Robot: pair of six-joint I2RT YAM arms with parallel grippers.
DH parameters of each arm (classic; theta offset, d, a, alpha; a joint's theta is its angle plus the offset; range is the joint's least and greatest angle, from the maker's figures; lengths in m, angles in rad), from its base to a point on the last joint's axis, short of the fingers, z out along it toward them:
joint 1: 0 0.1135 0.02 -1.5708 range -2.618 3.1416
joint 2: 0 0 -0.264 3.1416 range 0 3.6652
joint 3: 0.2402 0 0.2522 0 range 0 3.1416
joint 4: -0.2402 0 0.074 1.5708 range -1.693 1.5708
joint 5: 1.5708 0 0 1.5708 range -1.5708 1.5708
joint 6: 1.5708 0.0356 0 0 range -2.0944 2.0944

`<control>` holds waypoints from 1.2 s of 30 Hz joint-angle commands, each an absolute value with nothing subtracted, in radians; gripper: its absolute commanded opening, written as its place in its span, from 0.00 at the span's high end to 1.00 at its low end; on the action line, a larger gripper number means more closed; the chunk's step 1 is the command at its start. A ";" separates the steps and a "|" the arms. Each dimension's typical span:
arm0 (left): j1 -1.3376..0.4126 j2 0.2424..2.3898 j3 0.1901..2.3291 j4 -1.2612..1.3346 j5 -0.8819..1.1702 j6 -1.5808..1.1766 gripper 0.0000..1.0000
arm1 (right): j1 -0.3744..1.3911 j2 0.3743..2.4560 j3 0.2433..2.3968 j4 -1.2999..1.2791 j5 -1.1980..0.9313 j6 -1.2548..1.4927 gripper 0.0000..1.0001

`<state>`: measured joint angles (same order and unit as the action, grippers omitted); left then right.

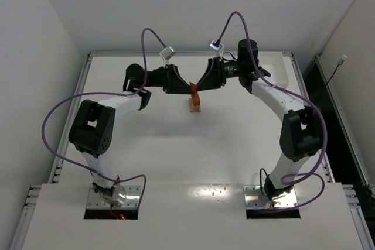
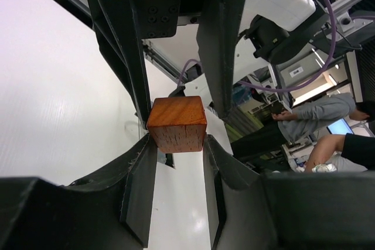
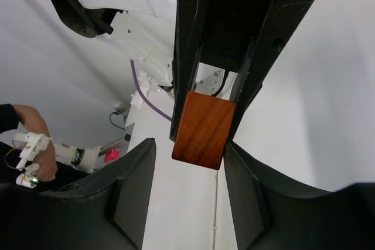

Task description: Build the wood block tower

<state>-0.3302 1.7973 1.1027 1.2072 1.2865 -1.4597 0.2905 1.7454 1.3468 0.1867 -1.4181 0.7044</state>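
A reddish-orange wood block (image 1: 195, 91) hangs in the air between both grippers, high above a small pale tan block (image 1: 194, 108) on the table. My left gripper (image 1: 188, 88) is shut on the reddish block (image 2: 176, 124), which is pinched at its fingertips (image 2: 176, 142). My right gripper (image 1: 201, 88) faces it from the other side, with its jaws straddling the same block (image 3: 204, 130). In the right wrist view a gap shows at the left finger (image 3: 137, 162), while the right finger touches the block's edge, so the right gripper (image 3: 190, 146) is open.
A white tray (image 1: 276, 78) lies at the back right of the table, behind the right arm. Purple cables loop over both arms. The table's raised metal rim (image 1: 88, 62) runs along the back and sides.
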 commanded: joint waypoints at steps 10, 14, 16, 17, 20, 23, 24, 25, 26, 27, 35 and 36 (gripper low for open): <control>-0.319 1.753 1.135 1.097 1.279 -1.315 1.00 | 0.308 1.766 1.404 0.267 -1.442 0.707 0.82; -0.319 1.753 1.158 0.950 1.279 -1.200 0.85 | 0.318 1.766 1.404 0.276 -1.463 0.707 0.90; -0.319 1.743 1.167 0.846 1.279 -1.149 0.78 | 0.318 1.766 1.404 0.276 -1.463 0.707 0.96; -0.319 1.733 1.176 0.809 1.269 -1.096 0.72 | 0.318 1.766 1.404 0.285 -1.463 0.707 0.98; -0.319 1.723 1.187 0.721 1.256 -1.045 0.63 | 0.318 1.766 1.404 0.285 -1.473 0.707 1.00; -0.319 1.714 1.187 0.649 1.243 -0.990 0.42 | 0.318 1.766 1.404 0.285 -1.482 0.707 1.00; -0.319 1.713 1.187 0.634 1.232 -0.967 0.35 | 0.318 1.766 1.404 0.285 -1.482 0.707 1.00; -0.319 1.704 1.187 0.615 1.232 -0.953 0.32 | 0.318 1.766 1.404 0.294 -1.482 0.707 1.00; -0.319 1.704 1.187 0.597 1.220 -0.937 0.29 | 0.318 1.766 1.404 0.295 -1.482 0.707 1.00; -0.319 1.704 1.187 0.559 1.207 -0.907 0.26 | 0.318 1.766 1.404 0.295 -1.482 0.707 1.00; -0.285 1.622 1.197 0.329 1.096 -0.732 0.23 | 0.308 1.747 1.368 0.295 -1.482 0.707 1.00; -0.266 1.608 1.197 0.260 1.076 -0.709 0.23 | 0.298 1.735 1.359 0.295 -1.471 0.707 1.00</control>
<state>-0.3176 1.6711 1.1683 0.4248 1.1919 -0.8463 0.2970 1.7794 1.3518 0.2276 -1.4155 0.7147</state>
